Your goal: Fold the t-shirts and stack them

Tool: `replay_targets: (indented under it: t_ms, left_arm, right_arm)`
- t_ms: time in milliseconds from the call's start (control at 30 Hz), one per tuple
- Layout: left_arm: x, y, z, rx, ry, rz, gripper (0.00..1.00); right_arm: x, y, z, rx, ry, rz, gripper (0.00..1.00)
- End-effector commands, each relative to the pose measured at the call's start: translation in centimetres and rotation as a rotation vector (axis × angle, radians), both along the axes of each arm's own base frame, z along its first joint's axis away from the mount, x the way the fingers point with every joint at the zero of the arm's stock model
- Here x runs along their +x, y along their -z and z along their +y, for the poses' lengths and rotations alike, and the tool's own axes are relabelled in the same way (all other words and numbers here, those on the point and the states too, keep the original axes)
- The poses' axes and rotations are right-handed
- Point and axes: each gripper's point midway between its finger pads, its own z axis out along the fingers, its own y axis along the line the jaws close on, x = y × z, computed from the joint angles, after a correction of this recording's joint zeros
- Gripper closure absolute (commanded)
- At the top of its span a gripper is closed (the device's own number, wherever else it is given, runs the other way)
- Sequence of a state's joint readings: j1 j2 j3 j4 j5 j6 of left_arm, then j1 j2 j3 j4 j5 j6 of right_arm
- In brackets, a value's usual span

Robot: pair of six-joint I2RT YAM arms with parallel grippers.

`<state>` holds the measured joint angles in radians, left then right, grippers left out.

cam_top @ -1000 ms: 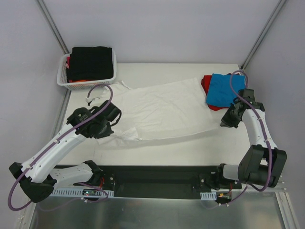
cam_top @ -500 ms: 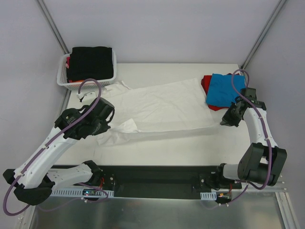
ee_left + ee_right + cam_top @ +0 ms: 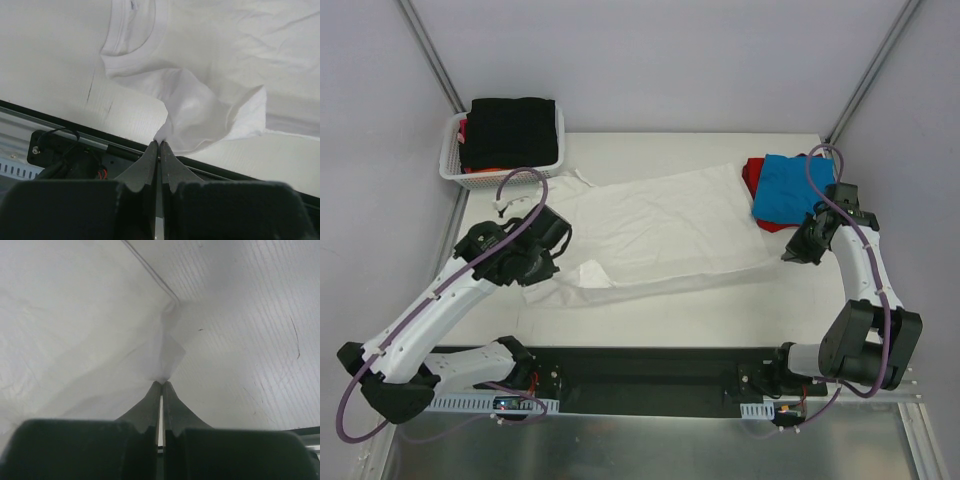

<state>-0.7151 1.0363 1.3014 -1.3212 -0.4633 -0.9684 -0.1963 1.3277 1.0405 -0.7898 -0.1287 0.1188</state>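
Observation:
A large white t-shirt lies spread across the table, collar toward the left. My left gripper is shut on a pinch of its near left edge, lifted well up; the collar shows beyond. My right gripper is shut on the shirt's right corner, held above the table. A bright blue t-shirt lies folded on a red one at the back right. Black and orange shirts sit in the basket.
A white lattice basket stands at the back left corner. The black front rail runs along the near table edge, also below my left fingers in the left wrist view. Grey walls and metal posts enclose the table.
My left gripper has moved back and right with the shirt's near left edge, after a swing to the left. The right arm has barely moved.

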Motion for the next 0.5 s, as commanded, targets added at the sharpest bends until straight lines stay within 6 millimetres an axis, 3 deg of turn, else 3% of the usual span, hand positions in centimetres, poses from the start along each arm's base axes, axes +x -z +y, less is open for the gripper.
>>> replay_targets:
  t_ms: [0,267,467]
  left_arm:
    - [-4.8,2.4,1.8,0.077,-0.012,0.197,1.0]
    - [-6.7,0.5,0.0,-0.116,0.041,0.172,1.0]
    - [-9.3,0.9,-0.6,-0.246,0.043,0.228,1.0]
  right_arm:
    - [0.2,-1.2,0.1,0.008,-0.001,-0.058,0.99]
    - [-1.0,-1.8,0.7,0.024,-0.005,-0.075,0.99]
    - [-2.1,-2.3,1.0,0.028,-0.003,-0.089,0.99]
